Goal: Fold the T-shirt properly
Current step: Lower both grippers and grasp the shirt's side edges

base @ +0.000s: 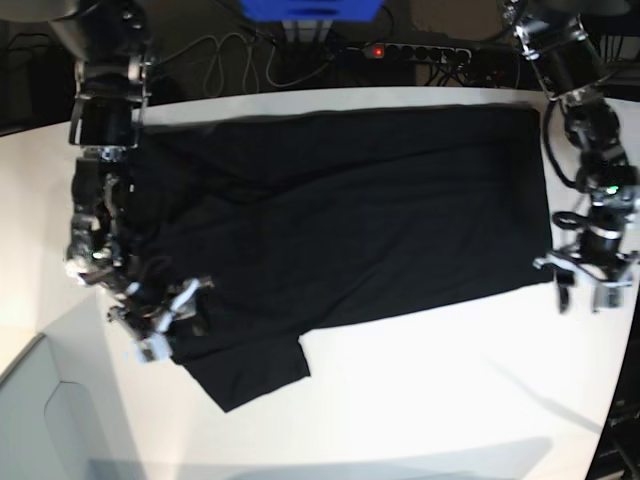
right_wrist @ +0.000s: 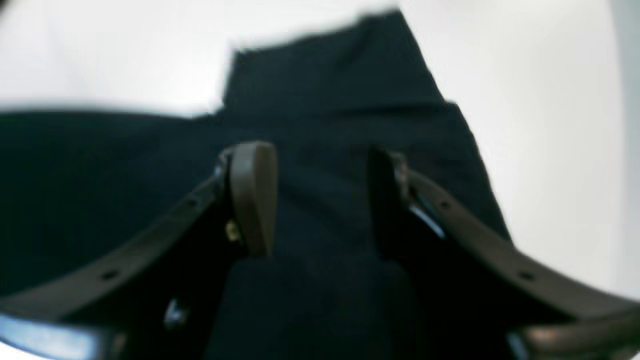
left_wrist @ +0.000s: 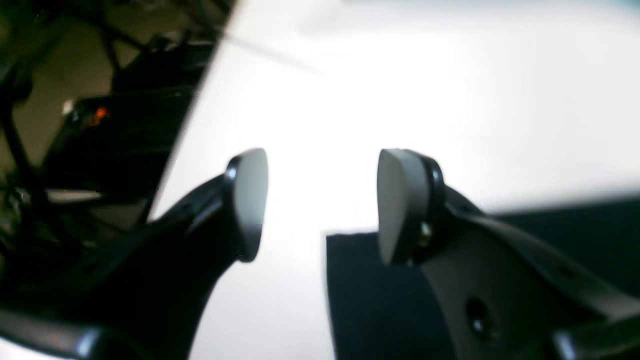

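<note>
The black T-shirt lies spread out, plain side up, across the white table, with one sleeve pointing toward the near edge. My right gripper hovers well above the shirt's left part by that sleeve. In the right wrist view that gripper is open, with dark fabric below and ahead of its fingers. My left gripper sits just off the shirt's right hem corner. In the left wrist view it stands open over bare table, the shirt corner beneath its right finger.
A power strip with a red light, cables and a blue box sit behind the table's far edge. Dark frame parts lie past the table edge on the left of the left wrist view.
</note>
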Action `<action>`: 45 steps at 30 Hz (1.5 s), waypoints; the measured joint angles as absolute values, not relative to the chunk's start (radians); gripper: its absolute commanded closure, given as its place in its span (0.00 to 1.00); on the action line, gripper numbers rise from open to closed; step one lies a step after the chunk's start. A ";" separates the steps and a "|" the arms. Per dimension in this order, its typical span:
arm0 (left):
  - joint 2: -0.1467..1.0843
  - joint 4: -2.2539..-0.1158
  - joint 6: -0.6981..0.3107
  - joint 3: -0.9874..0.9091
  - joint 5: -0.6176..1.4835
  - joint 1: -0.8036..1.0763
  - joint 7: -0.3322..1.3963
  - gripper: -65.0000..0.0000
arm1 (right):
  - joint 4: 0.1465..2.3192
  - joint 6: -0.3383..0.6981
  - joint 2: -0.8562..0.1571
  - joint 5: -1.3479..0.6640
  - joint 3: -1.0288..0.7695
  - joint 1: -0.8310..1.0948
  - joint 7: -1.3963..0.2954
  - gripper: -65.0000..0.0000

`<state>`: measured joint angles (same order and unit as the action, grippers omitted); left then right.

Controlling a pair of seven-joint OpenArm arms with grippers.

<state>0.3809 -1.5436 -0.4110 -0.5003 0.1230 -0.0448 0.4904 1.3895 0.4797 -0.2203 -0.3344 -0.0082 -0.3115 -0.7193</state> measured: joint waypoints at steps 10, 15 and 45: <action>0.249 -1.544 -0.427 -0.384 -0.340 -0.064 0.530 0.48 | 1.394 0.474 -0.145 0.207 0.270 -0.390 -0.810 0.57; 0.316 -1.536 -0.442 -0.370 -0.319 -0.081 0.694 0.48 | 1.334 0.525 -0.122 0.285 0.289 -0.466 -0.881 0.55; 0.605 -0.863 -0.421 -0.279 0.342 -0.329 0.691 0.47 | 1.643 0.601 0.003 0.295 0.308 -0.339 -0.995 0.48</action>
